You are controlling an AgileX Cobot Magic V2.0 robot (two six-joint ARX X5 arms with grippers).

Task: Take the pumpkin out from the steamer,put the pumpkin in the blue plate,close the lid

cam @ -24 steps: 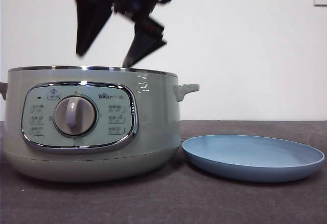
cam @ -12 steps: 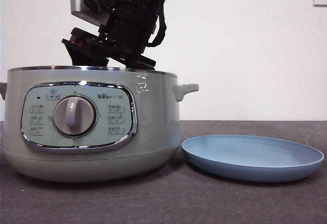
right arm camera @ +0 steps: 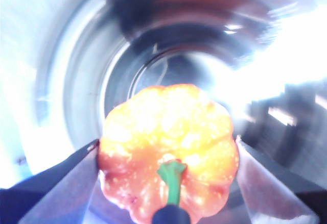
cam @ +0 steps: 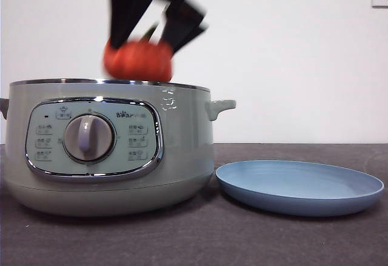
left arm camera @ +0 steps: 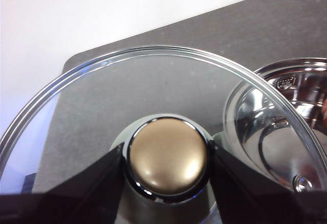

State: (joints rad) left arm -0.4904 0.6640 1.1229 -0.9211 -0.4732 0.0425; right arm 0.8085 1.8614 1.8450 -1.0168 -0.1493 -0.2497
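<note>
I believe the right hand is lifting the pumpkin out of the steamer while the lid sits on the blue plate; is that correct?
Not quite: the lid is held in the left hand, per the left wrist view. The blue plate is bare. The right hand does lift the pumpkin above the steamer.

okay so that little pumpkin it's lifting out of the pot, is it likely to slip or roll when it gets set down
The pumpkin looks glossy, so it may slip, though the right end effector grips its ribbed sides. Its rounded body could probably roll or rock on the shallow blue plate.
</note>
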